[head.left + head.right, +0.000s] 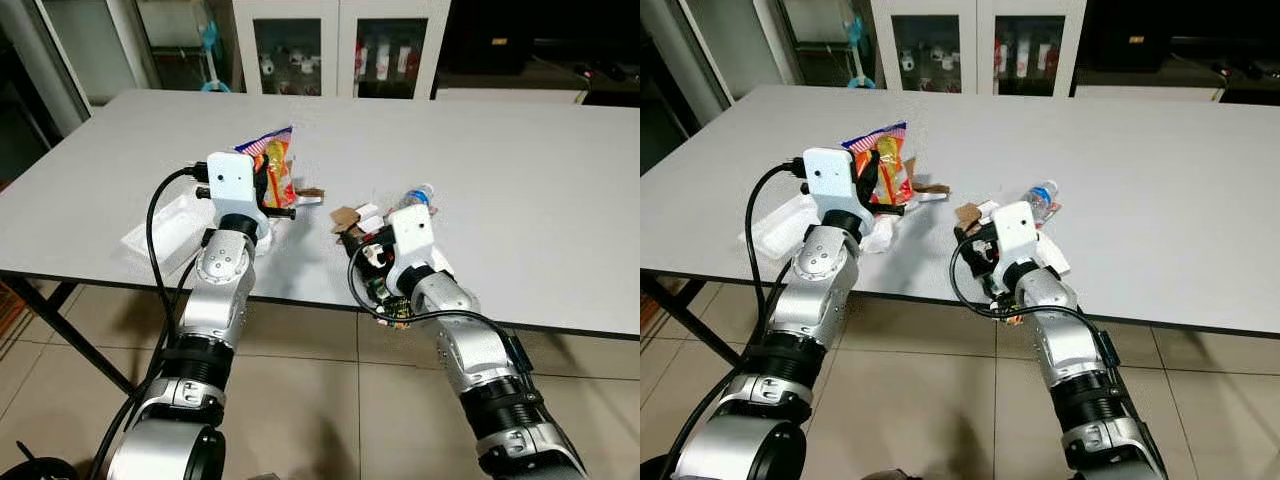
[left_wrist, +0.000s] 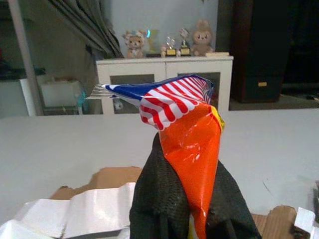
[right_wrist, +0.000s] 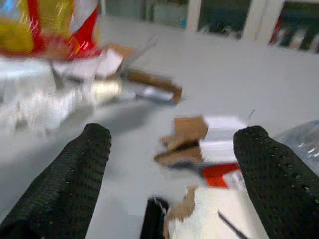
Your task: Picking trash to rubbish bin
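While left fingers (image 2: 164, 199) pinch snack bag (image 2: 187, 129), right fingers (image 3: 269, 174) spread near table edge (image 1: 300, 303).

In the centre-left of the frame, the left tool (image 1: 883, 178) is clamped on an orange and yellow snack wrapper (image 1: 887, 160), held upright above the near part of the grey desk (image 1: 1160, 180). Just right of centre, the right arm's white wrist block stands over scraps of brown cardboard (image 1: 968, 213) and white paper. A clear plastic bottle (image 1: 1042, 198) lies just right of these, and a white tray (image 1: 775, 225) rests at the desk's near left edge.
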Controlling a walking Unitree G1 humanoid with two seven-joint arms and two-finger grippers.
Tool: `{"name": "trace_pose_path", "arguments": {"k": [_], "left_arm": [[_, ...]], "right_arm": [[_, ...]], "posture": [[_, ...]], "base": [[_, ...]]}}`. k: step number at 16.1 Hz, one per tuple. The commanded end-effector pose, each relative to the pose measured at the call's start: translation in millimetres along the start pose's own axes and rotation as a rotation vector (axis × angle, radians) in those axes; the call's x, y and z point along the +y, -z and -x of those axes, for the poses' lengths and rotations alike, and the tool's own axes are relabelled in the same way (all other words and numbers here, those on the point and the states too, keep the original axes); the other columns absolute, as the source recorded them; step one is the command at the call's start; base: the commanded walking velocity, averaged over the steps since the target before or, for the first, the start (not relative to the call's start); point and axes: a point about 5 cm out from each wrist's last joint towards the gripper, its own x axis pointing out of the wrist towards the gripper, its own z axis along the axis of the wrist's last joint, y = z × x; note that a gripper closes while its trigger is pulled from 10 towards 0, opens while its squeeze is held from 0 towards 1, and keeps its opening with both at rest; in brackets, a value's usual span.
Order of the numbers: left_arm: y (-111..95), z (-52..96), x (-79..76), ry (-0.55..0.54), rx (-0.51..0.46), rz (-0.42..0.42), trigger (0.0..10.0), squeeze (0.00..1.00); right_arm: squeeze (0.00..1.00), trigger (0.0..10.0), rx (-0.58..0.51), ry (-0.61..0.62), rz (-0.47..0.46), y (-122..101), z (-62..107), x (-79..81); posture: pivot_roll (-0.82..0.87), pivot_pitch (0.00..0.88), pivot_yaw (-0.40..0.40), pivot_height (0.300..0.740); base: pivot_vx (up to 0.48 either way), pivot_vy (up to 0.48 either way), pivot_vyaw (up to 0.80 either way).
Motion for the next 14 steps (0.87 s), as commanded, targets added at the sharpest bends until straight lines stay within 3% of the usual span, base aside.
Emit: {"name": "trace_pose_path", "arguments": {"k": [1,6,14], "left_arm": [[1.0,0.6,-0.9,0.016,0.012,-0.010,10.0,0.00],[1.2,0.3,-2.8,0.024,0.016,-0.005,10.0,0.00],[1.0,0.0,-3.4,0.035,0.018,-0.005,10.0,0.00]], "right_arm": [[0.00,10.0,0.070,-0.026,0.025,8.8,2.6,1.3],[0.00,10.0,0.171,0.020,0.034,22.3,4.3,-5.2],[0.00,10.0,0.185,-0.014,0.040,22.5,4.2,0.2]], "posture": [[-0.03,0.017,0.075,0.740],[-0.03,0.012,0.073,0.740],[-0.03,0.004,0.078,0.740]], "base": [[0.000,0.000,0.00],[0.000,0.000,0.00],[0.000,0.000,0.00]]}}
